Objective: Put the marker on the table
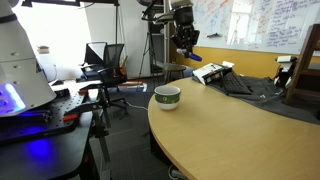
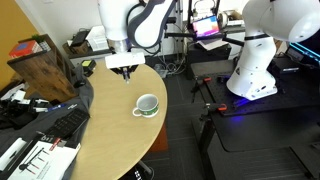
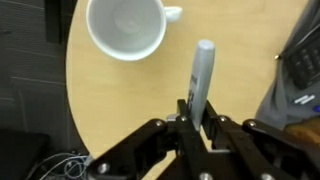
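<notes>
The marker (image 3: pixel 203 75) is held in the claw (image 3: pixel 198 112), which is closed narrowly on it. It is kept above the surface (image 3: pixel 120 110), near 1 cup (image 3: pixel 125 25). Nothing is judged done yet: lowering and release are left.

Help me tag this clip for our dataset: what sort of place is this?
Probably a robotics lab or office: a whiteboard full of writing, an office chair, and a large white robot.
</notes>
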Available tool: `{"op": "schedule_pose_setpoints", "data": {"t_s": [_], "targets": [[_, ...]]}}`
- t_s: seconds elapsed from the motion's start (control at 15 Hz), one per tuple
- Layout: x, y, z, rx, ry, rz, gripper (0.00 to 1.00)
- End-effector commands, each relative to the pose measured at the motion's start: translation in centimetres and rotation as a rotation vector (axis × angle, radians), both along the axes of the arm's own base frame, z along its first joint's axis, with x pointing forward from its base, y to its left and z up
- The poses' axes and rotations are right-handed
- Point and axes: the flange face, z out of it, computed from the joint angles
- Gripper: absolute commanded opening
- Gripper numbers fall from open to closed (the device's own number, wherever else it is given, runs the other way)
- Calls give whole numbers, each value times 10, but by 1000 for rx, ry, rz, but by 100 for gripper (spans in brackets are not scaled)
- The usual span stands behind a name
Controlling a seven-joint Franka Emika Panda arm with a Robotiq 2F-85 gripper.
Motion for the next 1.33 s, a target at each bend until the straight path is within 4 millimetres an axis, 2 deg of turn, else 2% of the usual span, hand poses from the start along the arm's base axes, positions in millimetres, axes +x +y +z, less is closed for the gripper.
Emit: {"op": "schedule_pose_setpoints", "data": {"t_s": [0.0,0.2,0.33,0.6,0.8,1.0,1.27], "targets": [[20,-35,-25,-62,38,-190,5],[8,-70,-66,-70,117,-350,5],[-10,-80,-98,-45,197,-444,5],[-39,-88,-143,16,336,-625,5],[-55,-87,-169,77,407,-761,5],[-71,-96,-195,107,423,-920,5],[-81,-112,-206,159,395,-1095,5]]}}
